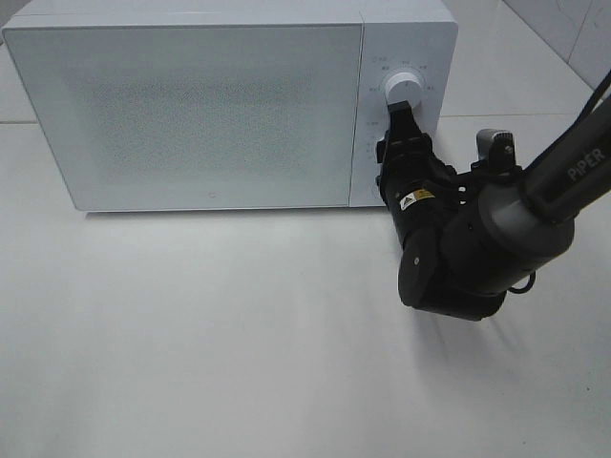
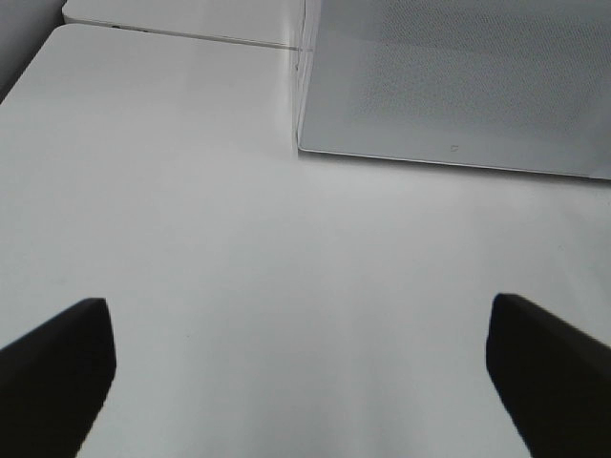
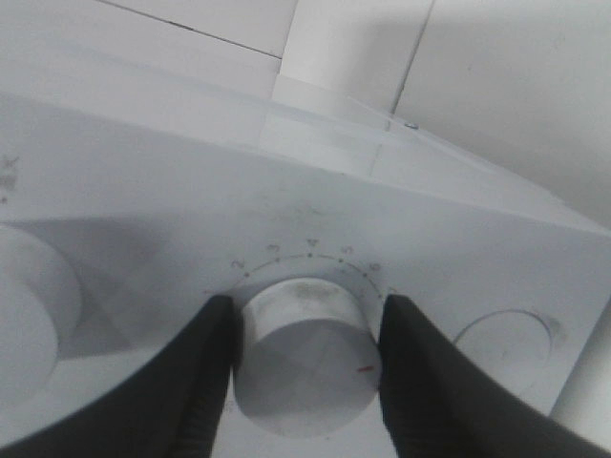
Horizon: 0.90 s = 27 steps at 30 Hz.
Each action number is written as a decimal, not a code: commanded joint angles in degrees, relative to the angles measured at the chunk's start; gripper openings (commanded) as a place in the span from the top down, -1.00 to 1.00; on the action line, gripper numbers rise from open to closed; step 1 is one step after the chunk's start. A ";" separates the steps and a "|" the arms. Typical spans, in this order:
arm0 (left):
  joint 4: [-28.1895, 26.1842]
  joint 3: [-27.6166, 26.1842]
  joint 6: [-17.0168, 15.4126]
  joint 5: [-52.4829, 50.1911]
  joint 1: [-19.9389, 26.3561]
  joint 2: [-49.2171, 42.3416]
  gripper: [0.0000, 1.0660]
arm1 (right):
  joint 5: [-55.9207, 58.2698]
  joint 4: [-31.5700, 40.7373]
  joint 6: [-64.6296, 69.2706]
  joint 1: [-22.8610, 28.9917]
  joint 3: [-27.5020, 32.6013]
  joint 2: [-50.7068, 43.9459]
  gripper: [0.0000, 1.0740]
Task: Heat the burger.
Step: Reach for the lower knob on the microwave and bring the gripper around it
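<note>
The burger is out of view. The white microwave (image 1: 210,114) stands at the back of the table with its door shut. My right gripper (image 1: 402,116) is at the control panel, just below the upper dial (image 1: 404,88). In the right wrist view the right gripper (image 3: 305,329) is shut on the lower dial (image 3: 305,367), one black finger (image 3: 205,367) on each side of it. A red mark on the dial sits near the right edge of its face. My left gripper (image 2: 296,315) is open and empty, raised over the table in front of the microwave's left corner (image 2: 304,143).
The white table (image 1: 239,334) stretches in front of the microwave. The right arm's black body (image 1: 458,258) hangs over the table's right side. A round button outline (image 3: 506,343) lies beside the held dial on the panel.
</note>
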 commanded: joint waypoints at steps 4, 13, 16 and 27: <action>-0.29 0.00 -0.40 0.00 0.11 -0.97 -0.84 | -2.18 -13.64 13.46 0.34 -2.06 -0.52 1.00; -0.29 0.00 -0.40 0.00 0.11 -0.97 -0.84 | -3.04 -14.09 25.32 0.34 -2.06 -0.52 1.00; -0.29 0.00 -0.40 0.00 0.11 -0.97 -0.84 | -3.04 -14.09 27.33 0.34 -2.06 -0.52 1.00; -0.29 0.00 -0.40 0.00 0.11 -0.97 -0.84 | -5.44 -13.35 21.31 0.34 -2.06 -0.52 0.99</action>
